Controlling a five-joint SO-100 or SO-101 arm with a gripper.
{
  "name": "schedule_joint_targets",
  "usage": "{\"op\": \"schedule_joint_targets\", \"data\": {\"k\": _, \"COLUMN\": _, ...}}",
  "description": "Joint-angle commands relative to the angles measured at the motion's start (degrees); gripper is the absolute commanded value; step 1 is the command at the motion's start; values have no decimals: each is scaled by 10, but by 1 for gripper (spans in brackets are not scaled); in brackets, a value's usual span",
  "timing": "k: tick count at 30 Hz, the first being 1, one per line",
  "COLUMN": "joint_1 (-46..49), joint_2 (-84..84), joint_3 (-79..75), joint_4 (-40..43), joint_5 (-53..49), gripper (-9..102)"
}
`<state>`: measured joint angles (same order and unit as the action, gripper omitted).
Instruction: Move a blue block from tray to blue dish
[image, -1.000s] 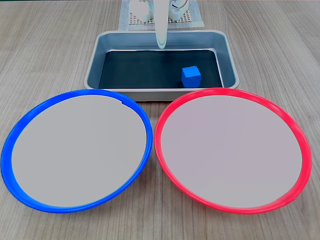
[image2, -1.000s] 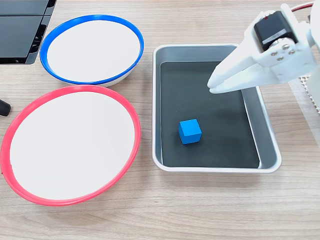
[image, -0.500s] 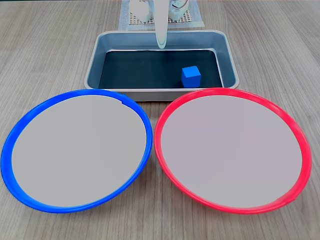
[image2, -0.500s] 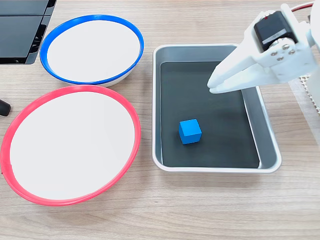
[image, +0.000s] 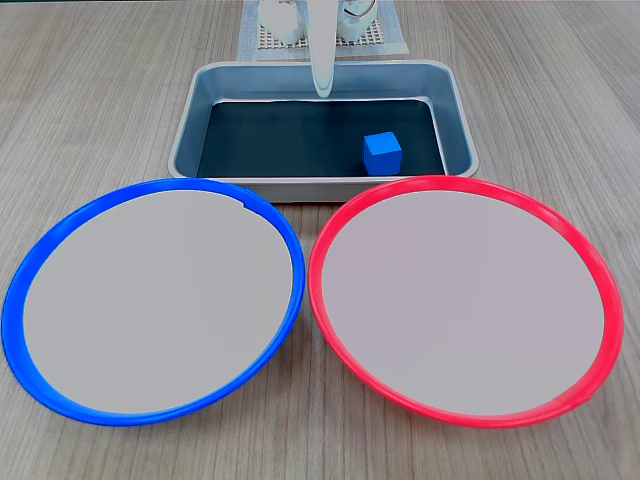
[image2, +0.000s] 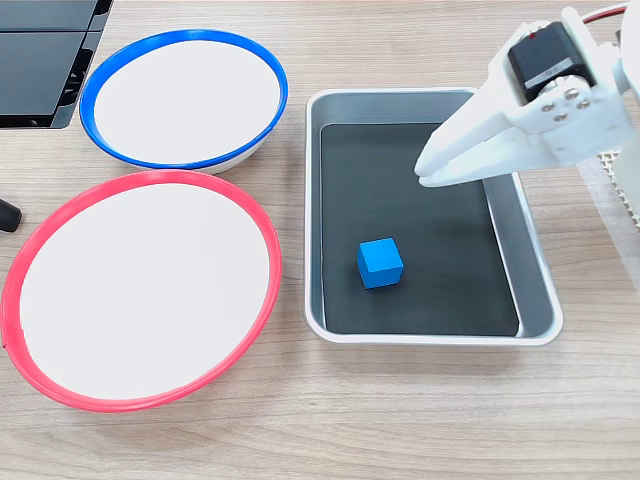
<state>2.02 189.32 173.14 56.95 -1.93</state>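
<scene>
on the dark, nearly black bottom of the rectangular silver-grey metal tray (image2: 535, 300) we find the small bright-blue cube (image2: 380, 263), sitting flat and alone, apart from every wall. by our reading the task has hardly begun: the cube is not lifted, not touched, and the large round plate with the bright blue rim (image2: 100, 85) holds nothing on its pale centre. everything is left to do, namely reaching the cube, closing on it, carrying it over the tray's rim and setting it down on that plate.

our white two-finger gripper (image2: 428, 171) hangs above the far part of the tray in the view from above, well apart from the cube, its fingers drawn close together with almost no gap at the tips and nothing between them. we judge they must spread before they can take the cube.

the cube shows plain, clean faces and crisp edges, and it is far smaller than either plate. the like plate with the red rim (image2: 30, 260) lies beside the blue-rimmed one on the wooden table (image2: 400, 420), also bare.
</scene>
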Motion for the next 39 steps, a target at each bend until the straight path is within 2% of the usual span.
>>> {"op": "schedule_joint_targets", "data": {"k": 1, "joint_1": 4, "joint_2": 14, "joint_3": 1, "joint_4": 2, "joint_5": -4, "gripper": 0}}
{"op": "schedule_joint_targets", "data": {"k": 12, "joint_1": -10, "joint_2": 14, "joint_3": 0, "joint_4": 4, "joint_5": -30, "gripper": 3}}
{"op": "schedule_joint_targets", "data": {"k": 14, "joint_1": -10, "joint_2": 7, "joint_3": -8, "joint_4": 3, "joint_5": -174, "gripper": 0}}
{"op": "schedule_joint_targets", "data": {"k": 16, "joint_1": -1, "joint_2": -15, "joint_3": -37, "joint_4": -6, "joint_5": -269, "gripper": 0}}
{"op": "schedule_joint_targets", "data": {"k": 20, "joint_1": -5, "joint_2": -135, "joint_3": -132, "joint_4": 12, "joint_5": -341, "gripper": 0}}
{"op": "schedule_joint_targets", "data": {"k": 23, "joint_1": -25, "joint_2": -302, "joint_3": -255, "joint_4": 29, "joint_5": -303, "gripper": 0}}
{"op": "schedule_joint_targets", "data": {"k": 26, "joint_1": -68, "joint_2": -584, "joint_3": -501, "joint_4": 161, "joint_5": -217, "gripper": 0}}
{"op": "schedule_joint_targets", "data": {"k": 29, "joint_1": -85, "joint_2": -738, "joint_3": -624, "joint_4": 238, "joint_5": -149, "gripper": 4}}
{"op": "schedule_joint_targets", "data": {"k": 34, "joint_1": -91, "joint_2": -863, "joint_3": -669, "joint_4": 222, "joint_5": -95, "gripper": 19}}
{"op": "schedule_joint_targets", "data": {"k": 39, "joint_1": -96, "joint_2": -932, "joint_3": -683, "joint_4": 201, "joint_5": -71, "gripper": 26}}
